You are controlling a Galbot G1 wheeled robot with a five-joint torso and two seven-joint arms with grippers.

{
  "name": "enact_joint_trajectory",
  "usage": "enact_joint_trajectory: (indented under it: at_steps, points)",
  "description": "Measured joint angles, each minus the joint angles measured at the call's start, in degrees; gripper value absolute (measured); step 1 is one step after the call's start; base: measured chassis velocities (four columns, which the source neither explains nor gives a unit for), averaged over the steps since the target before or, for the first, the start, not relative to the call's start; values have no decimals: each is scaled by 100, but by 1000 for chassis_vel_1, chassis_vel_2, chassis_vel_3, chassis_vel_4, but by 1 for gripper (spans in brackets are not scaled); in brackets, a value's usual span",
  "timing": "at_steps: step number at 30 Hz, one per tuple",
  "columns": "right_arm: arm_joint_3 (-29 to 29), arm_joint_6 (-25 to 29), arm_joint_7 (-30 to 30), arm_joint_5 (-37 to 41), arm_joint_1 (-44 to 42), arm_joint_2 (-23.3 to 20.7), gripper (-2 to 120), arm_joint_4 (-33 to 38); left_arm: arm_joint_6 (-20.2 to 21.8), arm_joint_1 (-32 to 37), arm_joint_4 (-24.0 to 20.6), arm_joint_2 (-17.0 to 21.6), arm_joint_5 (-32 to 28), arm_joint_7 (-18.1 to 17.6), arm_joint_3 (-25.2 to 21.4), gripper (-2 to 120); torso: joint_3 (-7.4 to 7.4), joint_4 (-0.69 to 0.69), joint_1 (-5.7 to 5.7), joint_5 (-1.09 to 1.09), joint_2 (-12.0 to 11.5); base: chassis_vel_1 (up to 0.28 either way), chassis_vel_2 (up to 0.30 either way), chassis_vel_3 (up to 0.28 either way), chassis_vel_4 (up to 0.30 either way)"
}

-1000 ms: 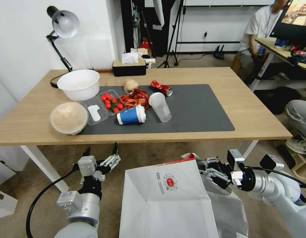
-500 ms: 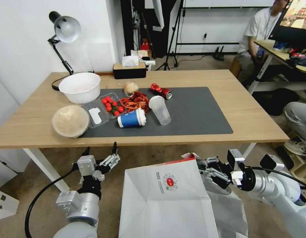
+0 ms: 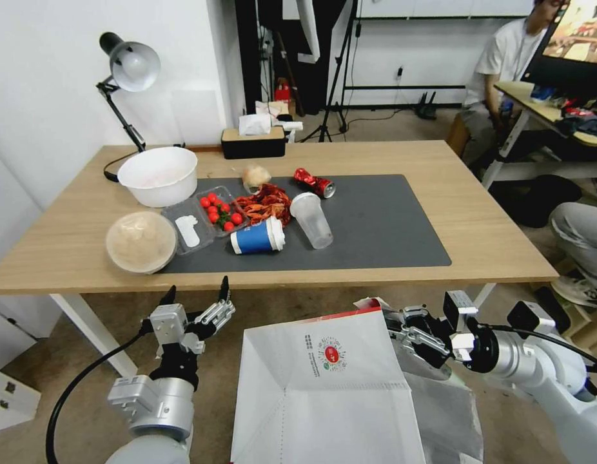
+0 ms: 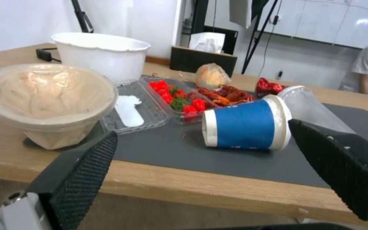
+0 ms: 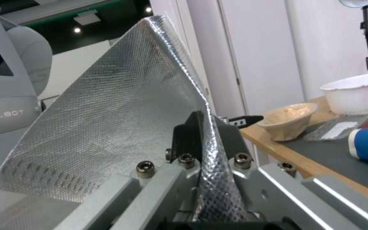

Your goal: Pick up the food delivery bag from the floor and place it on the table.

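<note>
the large white-and-red paper food delivery bag (image 3: pixel 327 399) with silver foil lining hangs off the floor, in front of the light-wood table (image 3: pixel 498 238), its edge pinched between the right gripper (image 3: pixel 401 336) jaws. the left gripper (image 3: pixel 195 298), jaws spread and empty, hovers beside the bag, below the table's front edge.

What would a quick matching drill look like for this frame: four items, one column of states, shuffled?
Column 1:
1. food delivery bag
2. blue cup
3. left gripper
4. white bowl

Column 2:
A. upright on the bare wood of the table, beside the mat
B. open, holding nothing, below the table's front edge
C. clamped at its foil-lined edge by the right gripper
D. lying on its side on the dark grey mat

Pairs: 1-C, 2-D, 3-B, 4-A
</note>
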Motion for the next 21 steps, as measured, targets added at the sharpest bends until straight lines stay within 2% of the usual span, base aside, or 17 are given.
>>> enact_joint_trajectory:
  at_steps: [9, 17, 21]
  points:
    - [125, 85, 273, 273, 15, -77, 0, 30, -33, -24, 59, -1, 13, -35, 4, 100, -11, 0, -8, 0, -19, 0, 0, 0, 0]
    - [651, 113, 815, 1184, 85, -325, 0, 248, -89, -45, 108, -4, 15, -61, -2, 100, -22, 0, -17, 1, -39, 0, 0, 0, 0]
    - [1160, 184, 1500, 2030, 136, -515, 0, 499, -95, -81, 130, -17, 16, -71, 8, 100, -28, -1, -22, 0, -49, 0, 0, 0, 0]
